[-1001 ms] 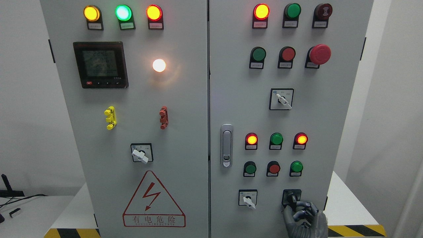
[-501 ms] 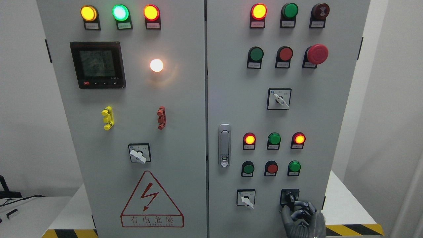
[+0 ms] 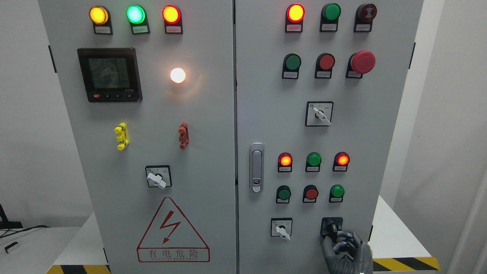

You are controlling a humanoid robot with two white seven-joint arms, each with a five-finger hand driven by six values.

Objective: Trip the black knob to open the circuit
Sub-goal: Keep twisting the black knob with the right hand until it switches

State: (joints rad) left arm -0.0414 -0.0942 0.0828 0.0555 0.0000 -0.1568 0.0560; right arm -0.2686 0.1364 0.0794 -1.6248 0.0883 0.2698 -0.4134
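Right hand [image 3: 344,249] at 5 o'clock of the frame, grey fingers [image 3: 342,243] curled up around the black knob [image 3: 332,228], thumb side touching it. Knob sits on its black plate at the right door's bottom edge; white selector switch [image 3: 281,229] at its 9 o'clock, green button [image 3: 337,191] at 12. Grey door latch [image 3: 256,167] farther off at 10 o'clock, beside the seam between the cabinet [image 3: 213,114] doors.

Even, bright, diffuse light covers the grey cabinet [image 3: 213,114], with hardly any cast shadow. The white lamp [image 3: 177,75] is blown out and spreads a warm halo over the panel beside it. The lit red and yellow indicators glow with slight bloom. The meter screen [image 3: 109,74] is dim, its digits unreadable. Focus is sharp; small labels stay illegible.
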